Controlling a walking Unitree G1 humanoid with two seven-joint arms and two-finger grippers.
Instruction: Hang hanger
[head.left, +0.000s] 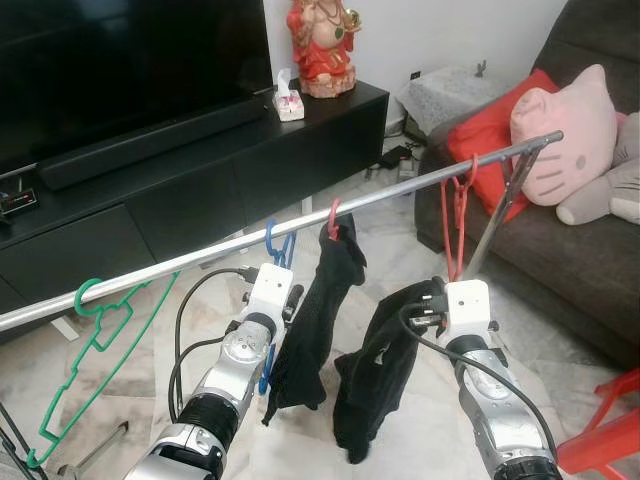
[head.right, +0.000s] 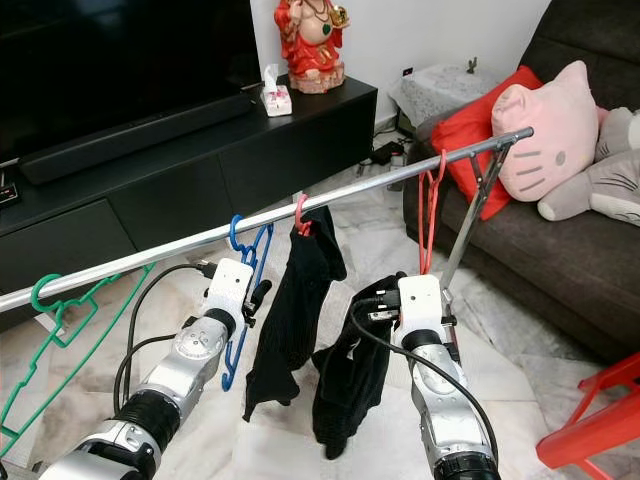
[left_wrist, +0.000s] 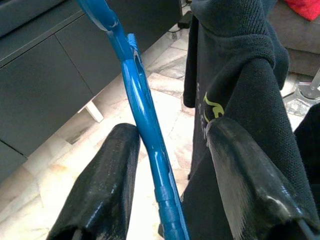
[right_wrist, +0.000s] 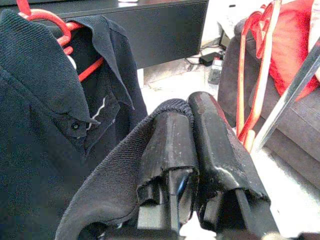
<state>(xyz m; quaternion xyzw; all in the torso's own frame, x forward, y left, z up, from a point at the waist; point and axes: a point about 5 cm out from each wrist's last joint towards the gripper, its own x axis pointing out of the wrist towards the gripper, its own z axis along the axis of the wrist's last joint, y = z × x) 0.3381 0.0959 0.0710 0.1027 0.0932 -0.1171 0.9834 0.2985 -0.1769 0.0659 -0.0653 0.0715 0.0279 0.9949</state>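
Black garment (right_wrist: 60, 165) in right gripper (right_wrist: 200, 130), marble floor (head.left: 400, 270).

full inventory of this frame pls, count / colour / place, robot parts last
rail: 1, silver, running across in front of the robot
green hanger: 1, hooked on rail, far left
blue hanger: 1, on rail, between left claw's fingers
red hanger: 1, bare, on rail near the right end
hung black shirt: 1, on a red hanger mid-rail
held black garment: 1, in right claw
TV cabinet: 1, black, behind rail
statue: 1, red, on cabinet
sofa: 1, dark, right
cat cushion: 1, pink, on sofa
left claw: open around blue hanger
right claw: shut on held black garment
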